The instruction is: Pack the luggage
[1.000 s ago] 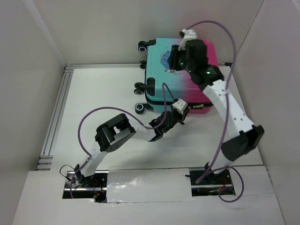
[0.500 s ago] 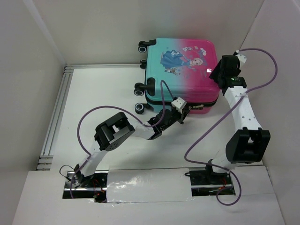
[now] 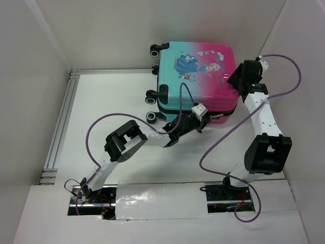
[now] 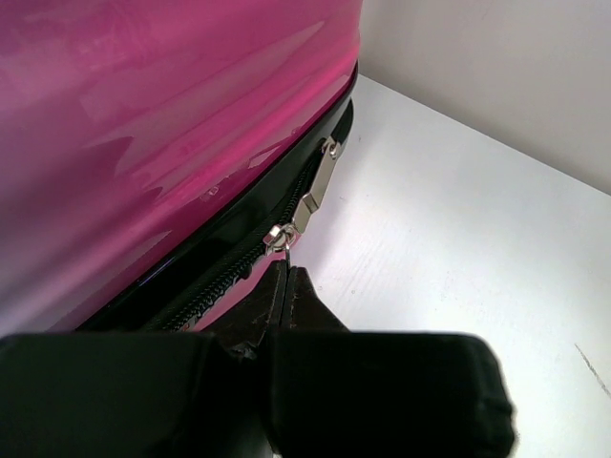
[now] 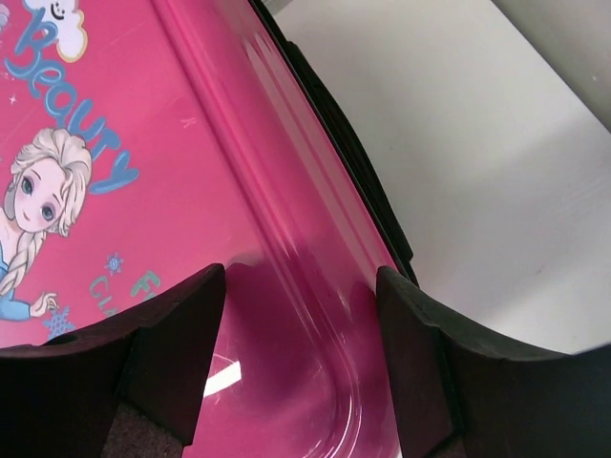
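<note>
Just ahead of the left tool [image 4: 286, 282], the luggage [image 3: 195, 76] lies flat and closed on the white tabletop [image 3: 111, 101]. This tool is clenched, its two black fingers pressed together. Their tips meet right under the metal zipper slider [image 4: 278, 236] on the black trim of the pink side. The silver pull tab [image 4: 313, 191] points away beyond the tips. Whether anything thin is nipped between the fingers I cannot tell. The right tool [image 5: 301, 324] is released, fingers spread wide. The pink shell's rounded edge lies between them, and the printed cartoon princess [image 5: 43, 196] sits off to its left. The luggage's black-and-white wheels [image 3: 151, 117] lie on the side far from this tool.
</note>
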Controlling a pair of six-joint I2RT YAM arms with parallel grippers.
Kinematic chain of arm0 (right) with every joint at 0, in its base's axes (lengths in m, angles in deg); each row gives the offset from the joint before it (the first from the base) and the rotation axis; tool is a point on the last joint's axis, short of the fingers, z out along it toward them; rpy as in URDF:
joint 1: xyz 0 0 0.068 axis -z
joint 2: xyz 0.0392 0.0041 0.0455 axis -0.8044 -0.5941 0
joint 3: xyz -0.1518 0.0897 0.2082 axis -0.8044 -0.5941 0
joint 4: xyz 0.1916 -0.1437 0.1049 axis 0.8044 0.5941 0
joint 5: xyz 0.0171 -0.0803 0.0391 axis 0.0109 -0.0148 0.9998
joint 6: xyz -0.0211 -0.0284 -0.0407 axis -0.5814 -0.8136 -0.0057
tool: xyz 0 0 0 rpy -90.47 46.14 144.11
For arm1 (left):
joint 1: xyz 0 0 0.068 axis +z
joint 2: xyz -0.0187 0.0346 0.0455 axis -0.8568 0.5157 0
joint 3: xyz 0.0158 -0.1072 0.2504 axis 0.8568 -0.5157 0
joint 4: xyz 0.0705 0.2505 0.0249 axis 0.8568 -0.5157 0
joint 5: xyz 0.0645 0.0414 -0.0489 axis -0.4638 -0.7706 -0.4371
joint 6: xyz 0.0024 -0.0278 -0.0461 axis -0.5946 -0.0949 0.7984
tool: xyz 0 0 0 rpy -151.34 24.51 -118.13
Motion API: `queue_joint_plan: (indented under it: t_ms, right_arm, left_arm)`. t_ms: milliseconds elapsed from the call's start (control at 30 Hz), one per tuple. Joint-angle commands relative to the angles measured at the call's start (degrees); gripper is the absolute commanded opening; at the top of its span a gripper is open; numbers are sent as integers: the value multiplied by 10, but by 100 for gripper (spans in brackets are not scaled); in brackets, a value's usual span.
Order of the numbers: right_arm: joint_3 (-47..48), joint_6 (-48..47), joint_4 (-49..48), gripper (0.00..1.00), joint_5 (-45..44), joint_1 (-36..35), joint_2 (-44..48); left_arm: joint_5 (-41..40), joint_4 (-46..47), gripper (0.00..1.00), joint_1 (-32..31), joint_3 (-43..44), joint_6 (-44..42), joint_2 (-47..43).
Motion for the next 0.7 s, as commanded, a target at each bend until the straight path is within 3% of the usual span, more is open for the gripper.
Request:
queue_joint_plan:
  t_ms: [0, 333, 500, 600, 633, 667]
  right_arm:
    - [-27, 9, -21, 70, 35, -2, -11]
    - [-44, 4, -32, 70, 46, -2, 0]
    - [-44, 4, -32, 70, 46, -2, 0]
    - [-50, 4, -38, 70, 51, -2, 0]
    - [-50, -1, -38, 70, 51, -2, 0]
    - [-50, -1, -38, 69, 51, -2, 0]
  left_arm:
    - [152, 35, 0, -47, 15, 10, 13]
    - [259, -8, 0, -47, 79, -33, 32]
    - [259, 18, 0, -52, 9, -39, 5]
    - [234, -18, 1, -52, -2, -32, -8]
    - [221, -18, 9, -52, -14, -19, -14]
    - [212, -18, 25, -52, -22, -11, -20]
